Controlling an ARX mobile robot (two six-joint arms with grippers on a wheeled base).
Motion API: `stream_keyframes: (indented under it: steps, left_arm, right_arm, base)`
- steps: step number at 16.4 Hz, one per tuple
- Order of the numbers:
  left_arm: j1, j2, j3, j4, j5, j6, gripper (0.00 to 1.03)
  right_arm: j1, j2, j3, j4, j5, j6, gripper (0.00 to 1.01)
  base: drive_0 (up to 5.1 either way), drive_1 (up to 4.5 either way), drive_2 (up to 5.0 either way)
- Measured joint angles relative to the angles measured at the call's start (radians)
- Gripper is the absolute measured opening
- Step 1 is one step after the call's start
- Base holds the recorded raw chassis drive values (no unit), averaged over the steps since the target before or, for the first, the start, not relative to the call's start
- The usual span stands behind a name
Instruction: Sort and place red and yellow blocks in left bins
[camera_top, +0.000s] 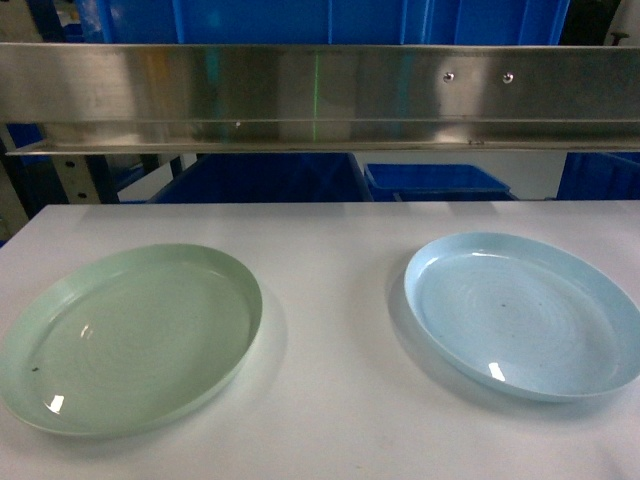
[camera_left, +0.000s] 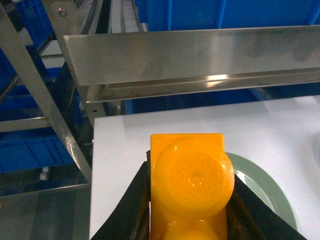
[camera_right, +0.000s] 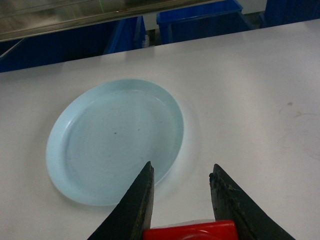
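the left claw (camera_left: 192, 220) is clamped on the orange-yellow brick (camera_left: 192, 180), its dark fingers (camera_left: 137, 210) pressing the brick's two sides. the brick fills the bottom of the left wrist view, one round stud facing the camera, a second stud just showing below it. it is held in the air above the table (camera_left: 165, 125), near the table's left edge, with the rim of the pale green plate (camera_left: 265, 190) showing just to its right.

the right claw (camera_right: 181, 182) has its dark fingers (camera_right: 140, 200) set a moderate way apart, tips free. the red block (camera_right: 192, 231) sits deep between them at the bottom edge of the right wrist view; whether the fingers actually grip it i cannot tell. the claw hangs over the table by the near rim of the pale blue plate (camera_right: 115, 140).

in the head view neither claw nor block shows. the green plate (camera_top: 130, 335) lies toward the table's left edge, the blue plate (camera_top: 525, 310) toward its right edge, well apart. beyond the far edge runs a steel rail (camera_top: 320, 90) with blue crates (camera_top: 435, 180) behind it.
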Motion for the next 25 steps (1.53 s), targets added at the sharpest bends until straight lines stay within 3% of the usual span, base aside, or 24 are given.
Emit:
stream_keyframes:
  steps: [25]
  left_arm:
    - [0.004, 0.0, 0.0, -0.003, -0.006, 0.0, 0.27]
  right_arm:
    - [0.0, 0.0, 0.003, 0.0, -0.002, 0.0, 0.28]
  base:
    - [-4.8, 1.99, 3.0]
